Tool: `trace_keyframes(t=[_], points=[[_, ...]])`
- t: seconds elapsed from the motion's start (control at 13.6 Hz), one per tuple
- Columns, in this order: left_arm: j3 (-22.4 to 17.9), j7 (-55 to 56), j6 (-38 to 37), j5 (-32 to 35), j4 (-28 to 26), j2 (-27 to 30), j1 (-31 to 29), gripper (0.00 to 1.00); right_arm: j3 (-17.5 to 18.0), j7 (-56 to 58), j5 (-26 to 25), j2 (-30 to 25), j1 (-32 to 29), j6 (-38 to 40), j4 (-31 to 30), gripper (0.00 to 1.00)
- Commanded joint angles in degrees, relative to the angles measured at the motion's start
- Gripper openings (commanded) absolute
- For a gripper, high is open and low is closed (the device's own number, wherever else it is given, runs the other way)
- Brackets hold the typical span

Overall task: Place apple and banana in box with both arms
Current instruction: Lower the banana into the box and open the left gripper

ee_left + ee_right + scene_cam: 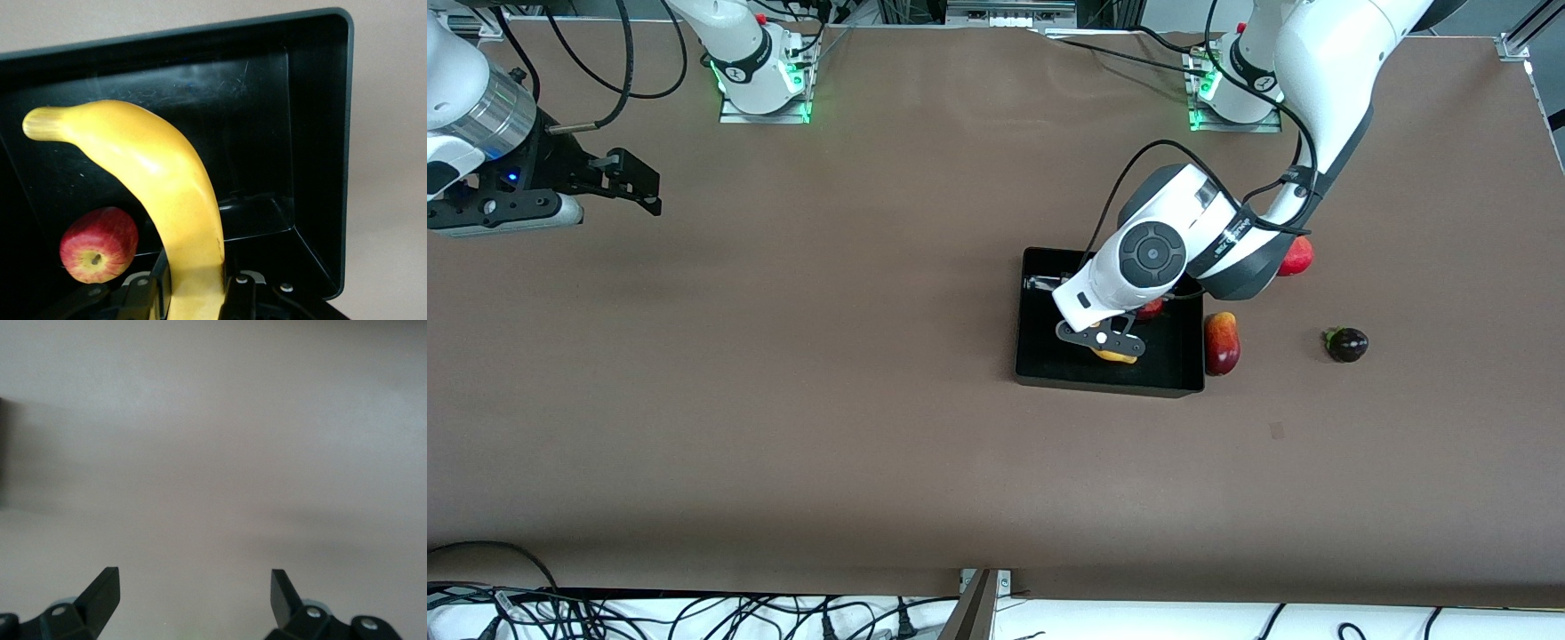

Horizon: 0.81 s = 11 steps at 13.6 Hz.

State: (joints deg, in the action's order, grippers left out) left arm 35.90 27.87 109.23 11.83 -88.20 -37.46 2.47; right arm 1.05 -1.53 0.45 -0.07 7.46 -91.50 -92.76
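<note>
The black box lies mid-table toward the left arm's end. My left gripper is up above the box, shut on the yellow banana. In the left wrist view the fingers clamp the banana near one end, and the rest curves away over the box floor. The small red apple lies inside the box below the banana. In the front view the apple is mostly hidden under the arm. My right gripper waits open and empty over bare table at the right arm's end; it also shows in the right wrist view.
An elongated red-and-yellow fruit lies just outside the box wall toward the left arm's end. A round red fruit sits partly under the left arm. A small dark purple fruit lies farther toward that end.
</note>
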Motion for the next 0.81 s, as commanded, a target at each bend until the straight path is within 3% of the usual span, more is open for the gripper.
trace_keyframes(t=[0.0, 0.22, 0.52, 0.74], points=[[-0.2, 1.8, 0.6, 1.5, 0.8, -1.2, 1.2, 0.00, 0.4, -0.2, 0.1, 0.3, -0.2, 0.4, 1.2, 1.00], [-0.3, 1.8, 0.7, 4.2, 0.8, -2.5, 1.8, 0.00, 0.4, -0.2, 0.1, 0.3, -0.2, 0.4, 1.2, 1.00], [-0.7, 2.3, 10.3, 4.5, -1.5, -5.3, 1.8, 0.00, 0.4, -0.2, 0.1, 0.3, -0.2, 0.4, 1.2, 1.00], [-2.6, 3.1, 11.2, 4.8, -2.1, -6.0, 3.3, 0.00, 0.4, -0.2, 0.1, 0.3, -0.2, 0.4, 1.2, 1.00]])
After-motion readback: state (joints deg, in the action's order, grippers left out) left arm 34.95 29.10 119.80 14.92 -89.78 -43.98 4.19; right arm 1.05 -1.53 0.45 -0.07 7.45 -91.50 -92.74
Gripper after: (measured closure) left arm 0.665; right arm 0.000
